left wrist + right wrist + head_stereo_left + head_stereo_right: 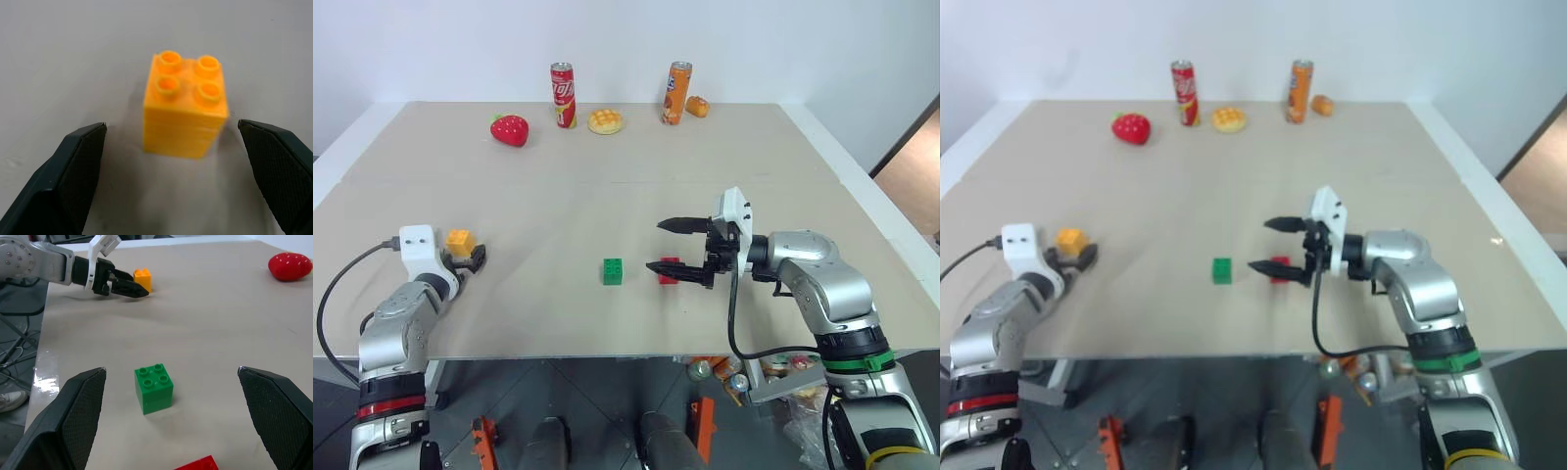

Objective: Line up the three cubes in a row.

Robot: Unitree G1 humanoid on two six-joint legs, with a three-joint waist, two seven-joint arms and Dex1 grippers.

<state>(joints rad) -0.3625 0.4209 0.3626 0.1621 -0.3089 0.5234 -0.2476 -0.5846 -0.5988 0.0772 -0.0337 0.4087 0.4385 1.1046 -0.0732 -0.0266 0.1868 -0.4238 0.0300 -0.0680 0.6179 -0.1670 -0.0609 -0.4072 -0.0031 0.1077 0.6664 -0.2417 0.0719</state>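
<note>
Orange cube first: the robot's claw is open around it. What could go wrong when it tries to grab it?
The orange cube sits nearer one finger of the open left gripper, so closing might nudge or twist it. It also lies far from the green cube and red cube, so it could drop on the way. The open right gripper hovers right by the red cube and might bump it.
</note>
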